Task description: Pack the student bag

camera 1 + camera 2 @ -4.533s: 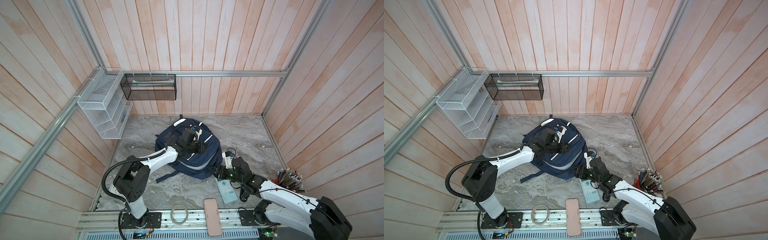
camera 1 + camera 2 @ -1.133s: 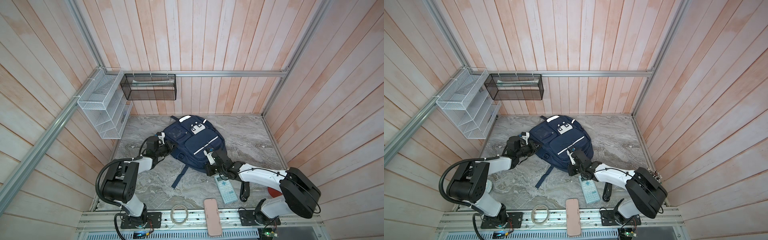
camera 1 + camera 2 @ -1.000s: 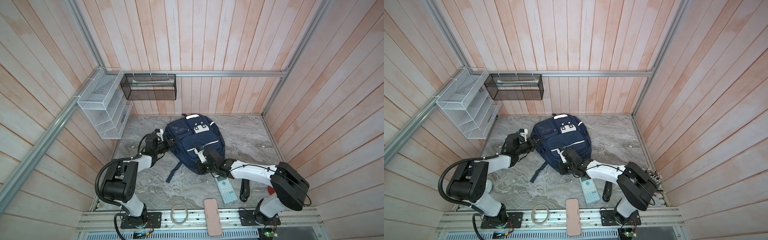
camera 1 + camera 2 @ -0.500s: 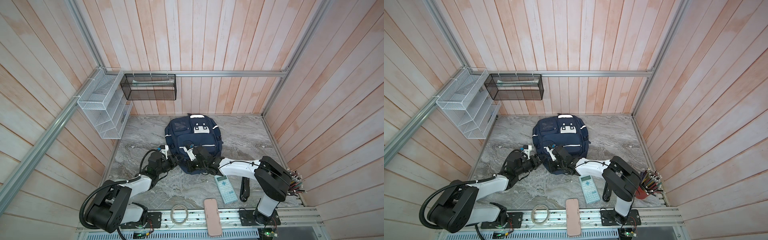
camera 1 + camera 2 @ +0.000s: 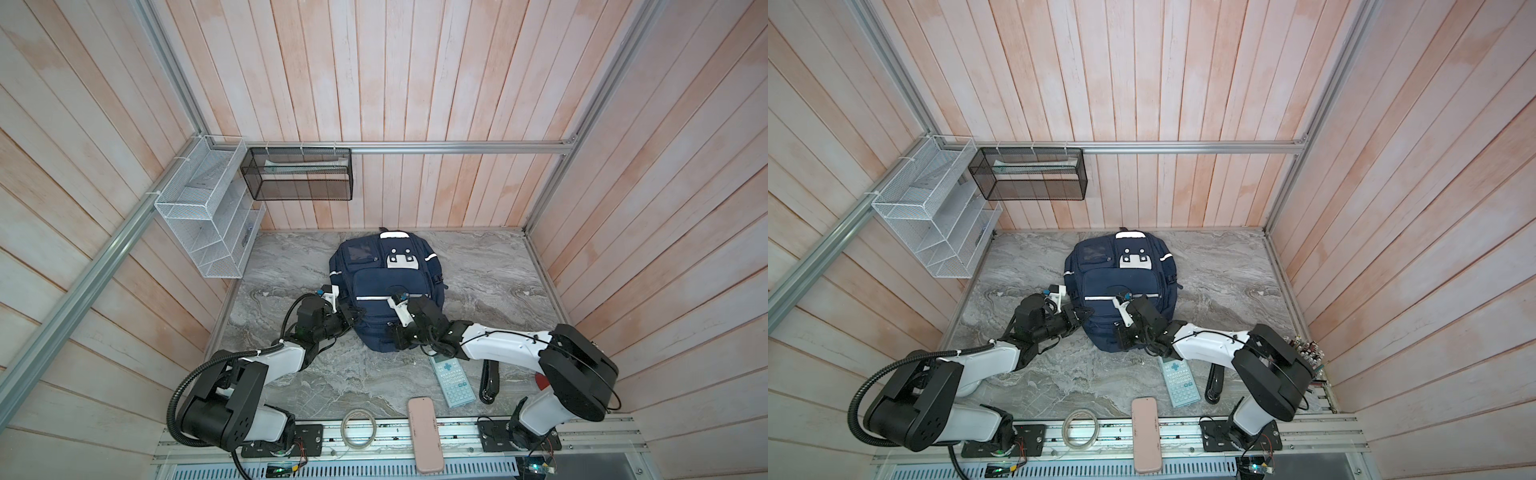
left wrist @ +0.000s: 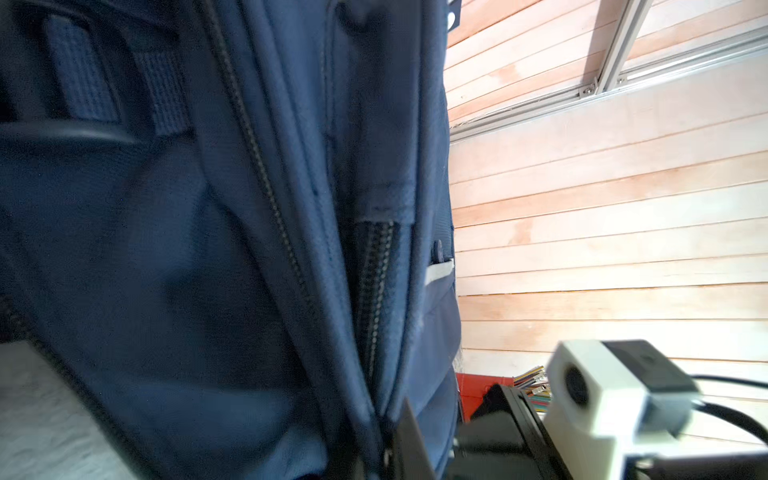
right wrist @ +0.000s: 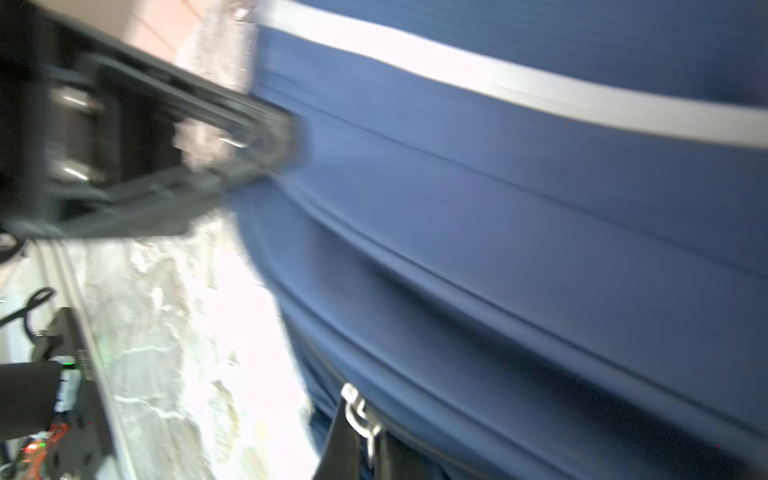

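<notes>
- The backpack (image 5: 386, 291) lies flat on the marble table (image 5: 478, 282), front side up, in the centre of both top views.
- Its lower edge is covered in both top views by the two grippers, which come to it from the lower left and the lower right.
- The left gripper (image 5: 353, 322) is at the lower left side of the backpack with its jaws together. In the left wrist view they sit at the end of a zipper line, but the frame edge cuts them off, so I cannot tell whether they pinch anything.
- The right gripper (image 5: 398, 338) is at the bottom edge of the backpack. The right wrist view is blurred, but there its jaws are closed on a small metal zipper pull (image 7: 359, 411).
- A light blue calculator (image 5: 453, 382) lies in the lower centre, and the wrist of the right arm covers its upper end.
- A black object (image 5: 489, 380) lies just beside the calculator and is too dark to identify.
- A holder with coloured pens (image 5: 1306, 353) stands at the right and is mostly hidden behind the right arm.
- A pink case (image 5: 424, 434) and a tape ring (image 5: 359, 428) lie at the front edge of the table.
- A white wire rack (image 5: 203, 232) and a black mesh basket (image 5: 299, 174) hang in the upper left. What they contain is hard to make out.
</notes>
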Robot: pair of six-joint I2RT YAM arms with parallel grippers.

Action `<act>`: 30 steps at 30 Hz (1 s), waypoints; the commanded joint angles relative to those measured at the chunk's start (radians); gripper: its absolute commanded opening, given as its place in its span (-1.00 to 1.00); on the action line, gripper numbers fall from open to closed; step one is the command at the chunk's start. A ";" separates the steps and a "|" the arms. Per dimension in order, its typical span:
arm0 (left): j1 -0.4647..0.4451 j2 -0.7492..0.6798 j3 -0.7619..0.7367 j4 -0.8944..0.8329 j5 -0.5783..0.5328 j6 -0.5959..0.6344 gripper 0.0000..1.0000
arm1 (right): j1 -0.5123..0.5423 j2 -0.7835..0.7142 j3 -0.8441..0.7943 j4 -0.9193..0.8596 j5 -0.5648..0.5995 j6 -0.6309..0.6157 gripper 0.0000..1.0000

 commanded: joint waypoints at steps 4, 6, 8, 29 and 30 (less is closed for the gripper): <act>0.108 -0.082 -0.022 -0.102 0.074 0.094 -1.00 | -0.262 -0.065 -0.120 -0.053 -0.001 -0.045 -1.00; 0.134 -0.087 -0.023 -0.120 0.080 0.109 -1.00 | -0.313 -0.054 -0.107 -0.062 0.035 -0.047 -1.00; 0.152 -0.071 -0.012 -0.117 0.082 0.110 -1.00 | -0.320 -0.045 -0.080 -0.083 0.039 -0.056 -1.00; 0.109 -0.214 0.038 -0.267 -0.025 0.093 0.41 | 0.136 0.244 0.326 0.001 -0.009 0.052 -1.00; 0.088 -0.208 0.006 -0.211 -0.007 0.054 0.41 | 0.138 0.248 0.331 0.005 -0.006 0.050 -1.00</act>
